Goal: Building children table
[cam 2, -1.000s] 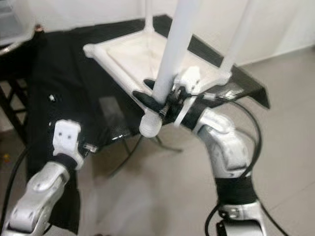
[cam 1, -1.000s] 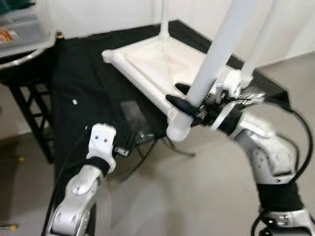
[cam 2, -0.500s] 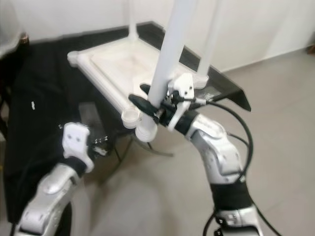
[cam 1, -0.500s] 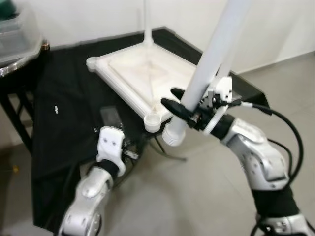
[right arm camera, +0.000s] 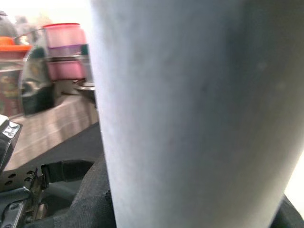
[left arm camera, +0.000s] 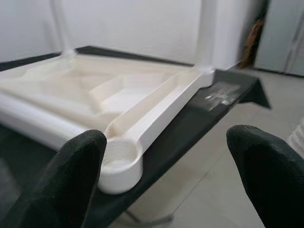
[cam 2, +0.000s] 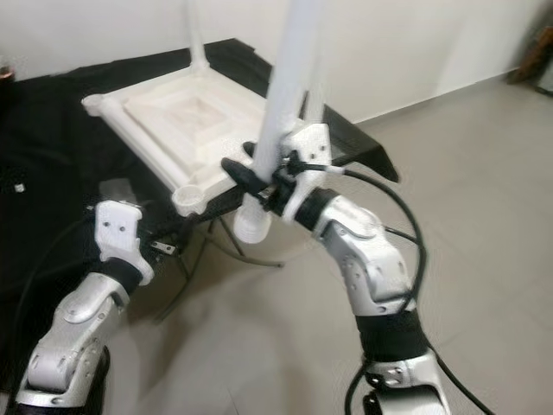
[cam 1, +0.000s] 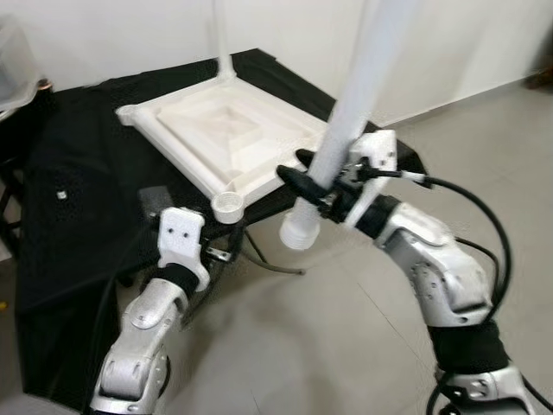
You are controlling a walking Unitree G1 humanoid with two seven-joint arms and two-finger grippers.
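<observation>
- Right end effector (cam 1: 313, 182) is clamped around a white table leg (cam 1: 350, 104), gripping low on the tube; the leg stands nearly upright, and its open lower end hangs in the air just off the bench's near edge.
- That lower end sits beside the empty corner socket (cam 1: 228, 205) of the upturned white tabletop (cam 1: 226, 138), close but not over it. To my eye the insertion isn't made yet.
- Risk one: the grip is near the bottom of a long tube, so the top can swing and the leg may twist between the fingers, meeting the socket at a slant and jamming.
- Risk two: a push landing on the socket's rim rather than inside could slide the tabletop across the black cloth (cam 1: 78, 199), or tip it off the near edge, since that corner already sits right at the edge.
- Left end effector (left arm camera: 161, 175) has its fingers spread wide, holding nothing, aimed at that same socket corner from just above the near edge. If it isn't bracing the tabletop, nothing steadies the piece.
- Two more legs already stand in the tabletop's far corners; one far leg (cam 1: 221, 39) rises by the bench's far edge, and a swinging tube could knock it.
- A clear plastic container (cam 1: 17, 65) sits at the far left, well apart.
- Black cable (cam 1: 471, 199) loops along the right arm, near the leg's path.
</observation>
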